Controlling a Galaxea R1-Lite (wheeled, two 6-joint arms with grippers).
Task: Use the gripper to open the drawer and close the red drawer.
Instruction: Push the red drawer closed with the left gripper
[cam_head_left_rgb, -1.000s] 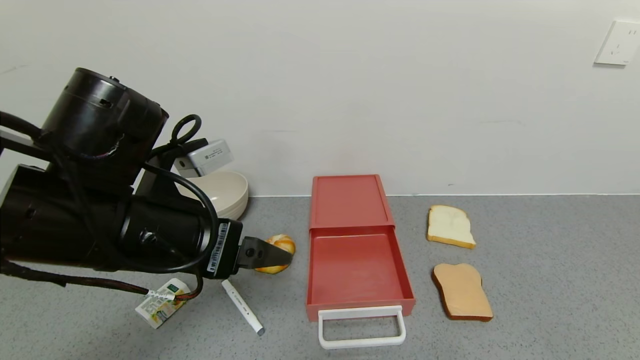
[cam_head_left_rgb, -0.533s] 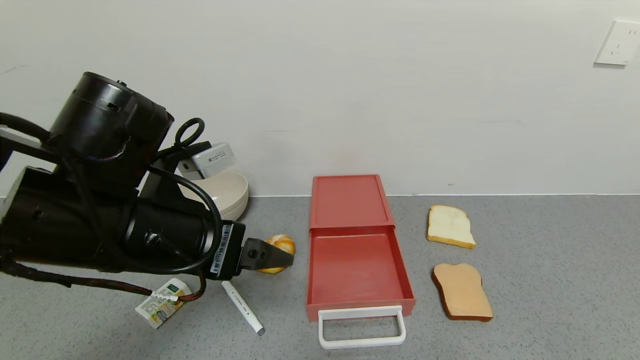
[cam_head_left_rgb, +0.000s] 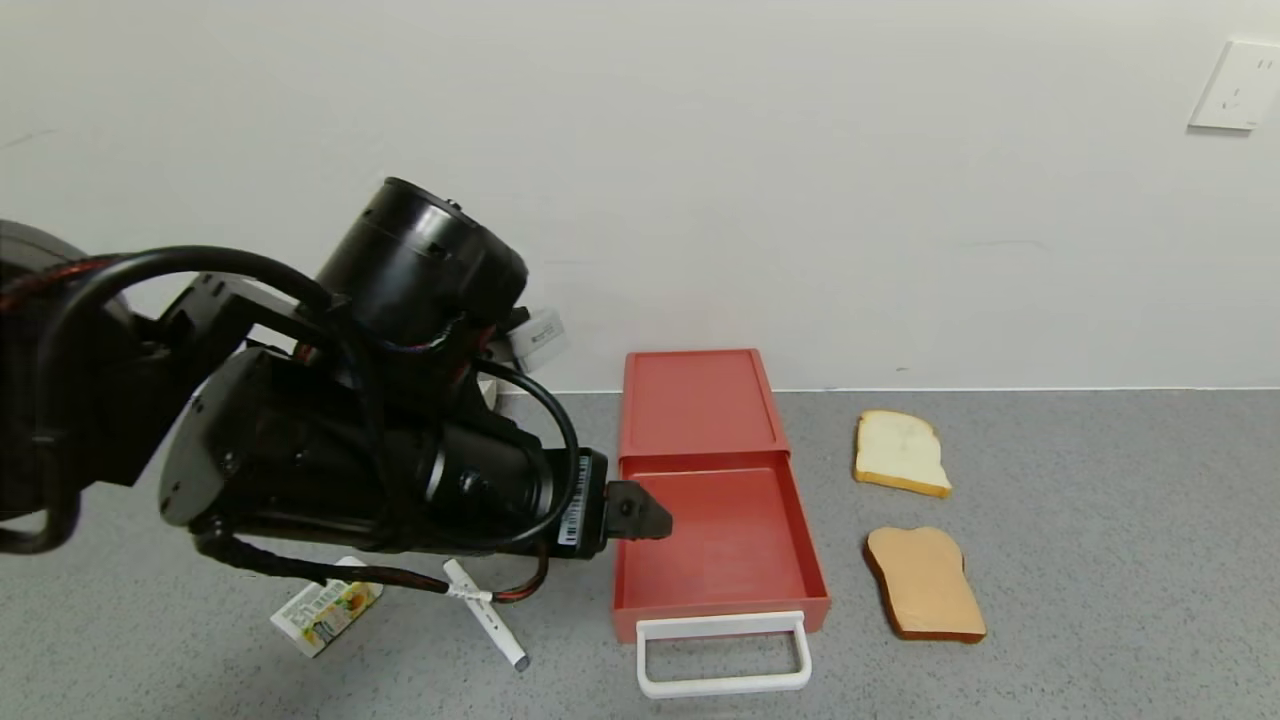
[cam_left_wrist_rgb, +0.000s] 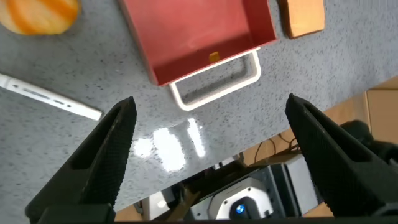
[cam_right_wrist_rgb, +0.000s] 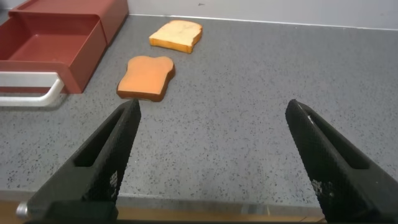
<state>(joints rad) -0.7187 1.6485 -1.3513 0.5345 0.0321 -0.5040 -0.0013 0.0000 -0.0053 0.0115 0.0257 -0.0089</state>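
Note:
The salmon-red drawer (cam_head_left_rgb: 697, 405) lies on the grey counter by the wall. Its red tray (cam_head_left_rgb: 712, 540) is slid out toward me, with the white loop handle (cam_head_left_rgb: 722, 653) at the front. My left gripper (cam_head_left_rgb: 650, 520) is open and empty, raised over the tray's left side. In the left wrist view its fingers (cam_left_wrist_rgb: 102, 158) frame the counter just in front of the handle (cam_left_wrist_rgb: 216, 81) and tray (cam_left_wrist_rgb: 199, 34). My right gripper (cam_right_wrist_rgb: 211, 155) is open and empty, raised over the counter's front edge to the right of the drawer (cam_right_wrist_rgb: 59, 37); it is out of the head view.
Two bread slices, one white (cam_head_left_rgb: 899, 453) and one brown (cam_head_left_rgb: 924, 584), lie right of the drawer. A white marker (cam_head_left_rgb: 487, 615) and a small packet (cam_head_left_rgb: 325, 612) lie left of it. An orange bun (cam_left_wrist_rgb: 40, 14) shows in the left wrist view. A wall socket (cam_head_left_rgb: 1238, 86) is at the far right.
My left arm has swung right, from beside the orange bun to over the tray's left side. It now hides the bun and the beige bowl. The drawer has not moved.

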